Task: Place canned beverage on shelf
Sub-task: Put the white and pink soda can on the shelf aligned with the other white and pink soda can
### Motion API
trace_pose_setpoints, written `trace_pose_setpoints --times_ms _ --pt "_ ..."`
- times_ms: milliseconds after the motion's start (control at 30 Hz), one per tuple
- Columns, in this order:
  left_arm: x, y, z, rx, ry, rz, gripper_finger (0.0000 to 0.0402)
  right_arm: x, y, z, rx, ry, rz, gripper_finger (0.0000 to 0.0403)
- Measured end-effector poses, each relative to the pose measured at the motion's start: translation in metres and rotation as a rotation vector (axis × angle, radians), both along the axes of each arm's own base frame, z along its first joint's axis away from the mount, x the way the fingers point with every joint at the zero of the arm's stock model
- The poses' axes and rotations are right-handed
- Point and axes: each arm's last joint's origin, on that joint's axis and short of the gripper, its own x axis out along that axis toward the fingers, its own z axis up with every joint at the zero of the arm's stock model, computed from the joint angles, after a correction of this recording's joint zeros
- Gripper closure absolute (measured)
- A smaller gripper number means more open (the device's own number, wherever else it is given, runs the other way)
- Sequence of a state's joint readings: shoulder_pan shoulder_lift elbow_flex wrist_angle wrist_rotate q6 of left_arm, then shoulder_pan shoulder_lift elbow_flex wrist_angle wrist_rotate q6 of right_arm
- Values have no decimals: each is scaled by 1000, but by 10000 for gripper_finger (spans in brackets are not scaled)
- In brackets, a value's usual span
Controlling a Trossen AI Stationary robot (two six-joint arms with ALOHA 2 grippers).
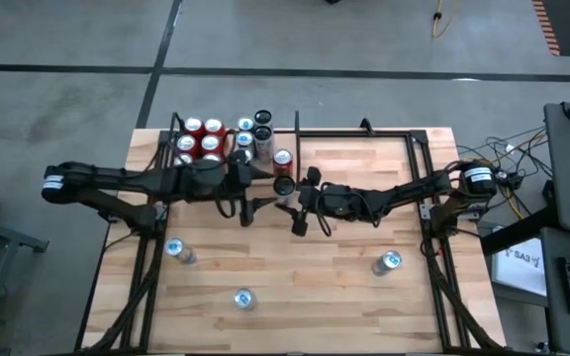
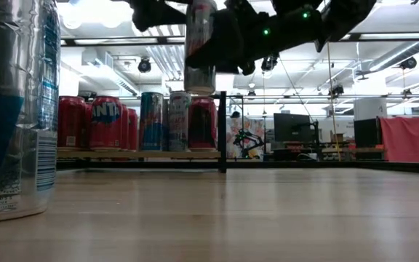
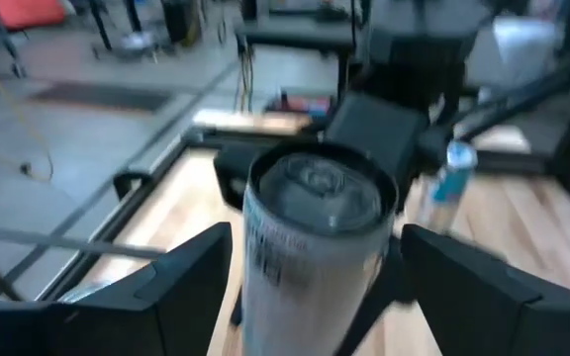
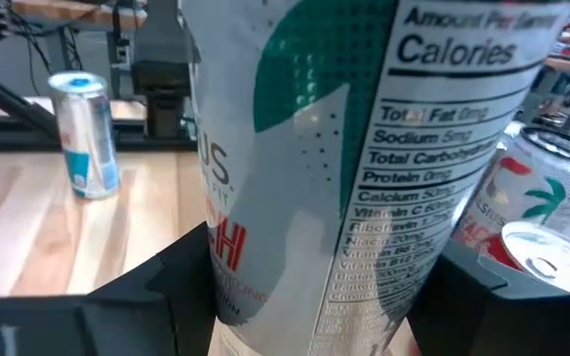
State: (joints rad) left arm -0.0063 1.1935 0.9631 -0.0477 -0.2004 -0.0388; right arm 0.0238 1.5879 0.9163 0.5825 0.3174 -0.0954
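**Now: can aloft between both grippers, short of the shelf**

Roughly mid-desk, toward the far side: slim can (image 1: 283, 185) held clear of the desk (image 1: 344, 297), close to upright, grey lid up. White and teal print with a nutrition panel in the right wrist view.

Clamped on the can from the right: right gripper (image 1: 297, 198), one dark finger (image 4: 166, 287) pressed to each side of the can body.

Reaching in from the left: left gripper (image 1: 265, 190), wide, straddling the same can. Clear gaps between the can and each finger (image 3: 191, 272) in the left wrist view, so no grip on that side.

Just beyond, at the desk's far-left corner: shelf (image 2: 137, 154), thin black frame over a light plank floor, already stocked. Red cans (image 1: 200, 138) packed at its left, dark-lidded cans (image 1: 262, 121) at its far right, one more red can (image 1: 283, 158) at its near right end. From the low view, bottom of the held can above the tops of the shelved cans, over the shelf's right end, beside the black post (image 2: 223, 131).

Loose on the desk, well apart, all standing:
- silver-blue can near the left edge (image 1: 175, 249)
- another at the near middle (image 1: 243, 298)
- a third toward the right (image 1: 388, 262)
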Motion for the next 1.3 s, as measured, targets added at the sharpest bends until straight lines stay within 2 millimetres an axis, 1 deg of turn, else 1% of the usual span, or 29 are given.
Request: trace_pose_setpoints --times_ms 100,333,467,600,733,967,1133,1300 --pt "0 1 -17 -4 -52 36 125 1 0 1 -6 -1 -2 169" --pt "2 0 -41 -15 -174 48 125 1 -2 2 -14 -3 -35 169" --pt "10 -1 -45 -17 -248 35 125 1 -4 3 -10 -13 -55 169" --pt "20 0 -53 -9 -248 48 125 0 -5 2 -6 -12 -69 169" --pt "24 -1 -54 13 -256 74 125 0 -5 2 -1 -8 -71 169" --pt "21 -2 -53 16 -243 73 134 1 -5 1 -3 -6 -61 169" --pt "19 -2 -57 15 -178 71 109 1 -5 0 -5 4 -50 169" --pt "19 -2 -57 34 -177 68 80 1 -4 3 -2 -15 -52 169"
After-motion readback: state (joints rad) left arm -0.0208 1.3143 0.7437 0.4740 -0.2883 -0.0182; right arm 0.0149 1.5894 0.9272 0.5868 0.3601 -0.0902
